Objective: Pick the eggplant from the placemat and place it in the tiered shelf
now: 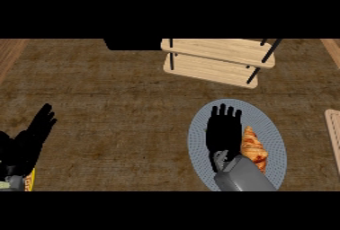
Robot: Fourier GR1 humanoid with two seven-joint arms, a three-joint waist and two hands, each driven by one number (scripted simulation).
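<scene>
Reach step, I judge — right hand (pixel 222 134) hovers over the placemat (pixel 269 130), fingers straight, grasping nothing. No eggplant shows; an orange-brown pastry (pixel 254 148) lies at the hand's three o'clock. Next: curl round it, carry to the tiered shelf (pixel 219 54) at twelve. Left hand (pixel 30 143) rests open at nine.

A brown, mottled table (pixel 119 90) fills the view, with a golden-brown croissant (pixel 255 150) lying toward its lower right. A black object (pixel 133 44) is cut off by the top edge, and a pale wooden board (pixel 334 134) shows partly at the right edge.
</scene>
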